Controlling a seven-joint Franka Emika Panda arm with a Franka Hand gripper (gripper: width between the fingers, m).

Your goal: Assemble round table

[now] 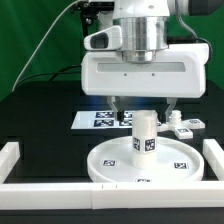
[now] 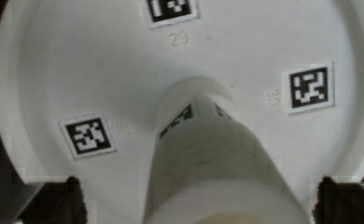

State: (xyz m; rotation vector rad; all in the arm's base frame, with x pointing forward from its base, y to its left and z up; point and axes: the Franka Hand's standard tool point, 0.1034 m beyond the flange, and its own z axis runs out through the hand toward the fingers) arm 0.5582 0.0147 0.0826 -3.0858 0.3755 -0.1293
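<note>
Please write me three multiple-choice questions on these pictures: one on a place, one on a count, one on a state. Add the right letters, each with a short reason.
1. Where is the leg?
A. upright on the middle of the round disc
B. lying on its side beside the disc
C. lifted in the air

2. In the wrist view, how many square tags show on the disc's flat face?
A. one
B. three
C. six

3. How is the gripper?
A. shut on the leg
B. shut and empty
C. open, one finger on each side of the leg, apart from it

Right letters:
1 A: the leg rises straight from the disc's middle.
2 B: three tags lie around the leg.
3 C: the wrist view shows a gap between each finger and the leg.
</note>
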